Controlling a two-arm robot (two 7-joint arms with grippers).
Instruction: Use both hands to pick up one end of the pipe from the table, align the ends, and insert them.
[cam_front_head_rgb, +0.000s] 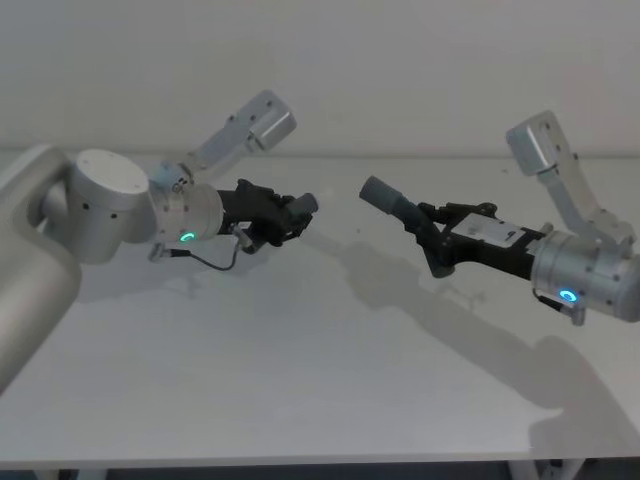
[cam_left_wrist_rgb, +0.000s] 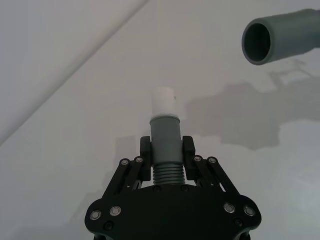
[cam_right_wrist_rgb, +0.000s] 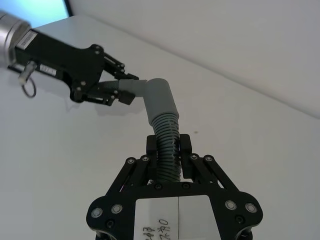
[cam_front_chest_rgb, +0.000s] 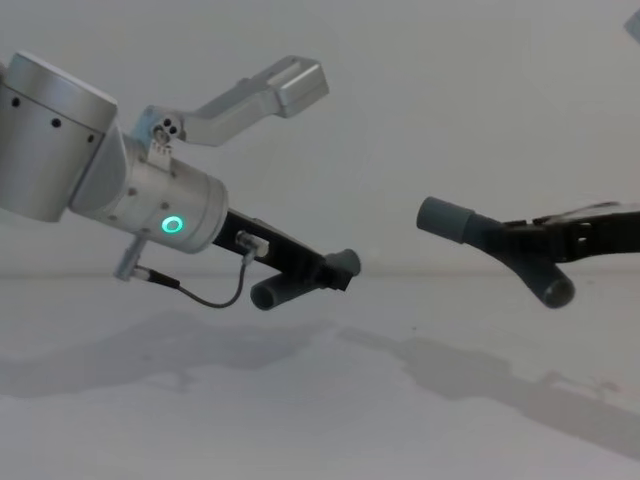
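Pipe's left piece (cam_front_head_rgb: 306, 204), head view: clamped in left hand (cam_front_head_rgb: 288, 214); right piece (cam_front_head_rgb: 383, 195) clamped in right hand (cam_front_head_rgb: 435, 232), ends apart. Left wrist view: white stub (cam_left_wrist_rgb: 164, 102), open collar (cam_left_wrist_rgb: 260, 42) beyond. Right wrist view: ribbed section (cam_right_wrist_rgb: 167, 150) gripped. Chest view: both above the surface (cam_front_chest_rgb: 300, 400).

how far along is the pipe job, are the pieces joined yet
Done: both pieces are lifted off the table. In hand: the left gripper grips the grey piece with the white stub, the right gripper the corrugated elbow piece. Left: the head view shows a gap between the stub and the elbow's open collar, so aligning and inserting are not yet done.
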